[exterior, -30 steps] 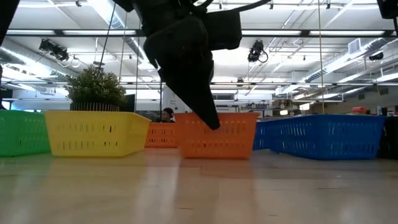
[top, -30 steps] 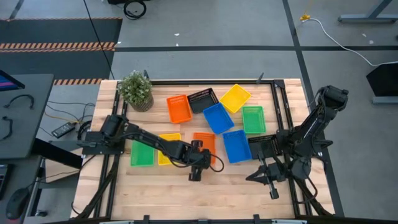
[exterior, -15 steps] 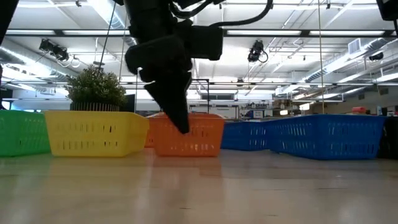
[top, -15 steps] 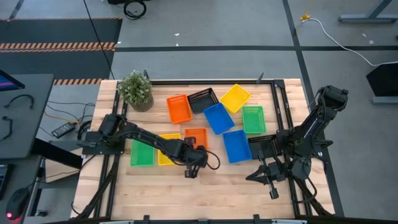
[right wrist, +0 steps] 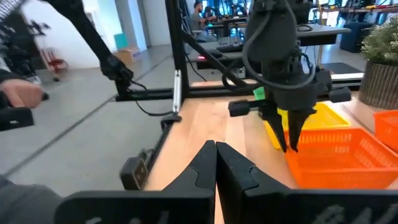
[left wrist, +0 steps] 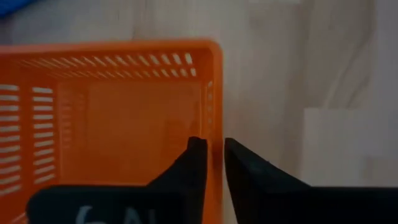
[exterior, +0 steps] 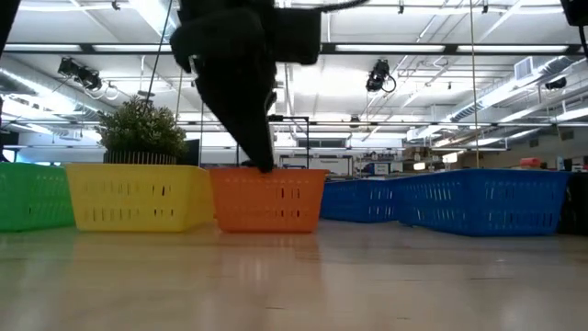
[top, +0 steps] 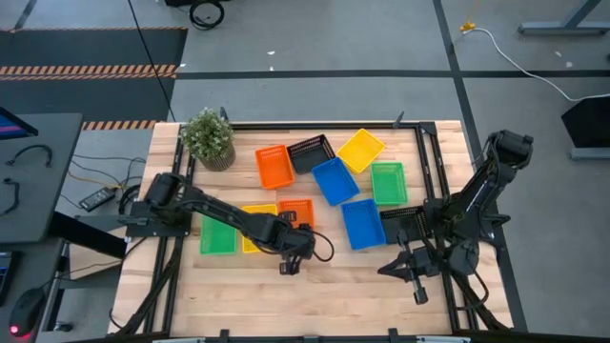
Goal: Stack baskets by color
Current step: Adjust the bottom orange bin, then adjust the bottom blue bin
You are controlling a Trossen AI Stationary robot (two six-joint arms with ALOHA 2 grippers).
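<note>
Now the orange basket (top: 296,213) sits beside the yellow one; left end effector (left wrist: 211,152) straddles its rim, fingers parting.

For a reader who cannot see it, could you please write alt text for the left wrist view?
The left gripper straddles one wall of an orange basket lying on the wooden table, one dark finger inside and one outside.

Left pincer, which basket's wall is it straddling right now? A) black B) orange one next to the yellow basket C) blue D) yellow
B: in the left wrist view the left pincer has one finger either side of the orange basket wall, and from above that basket sits just right of the yellow basket.
</note>
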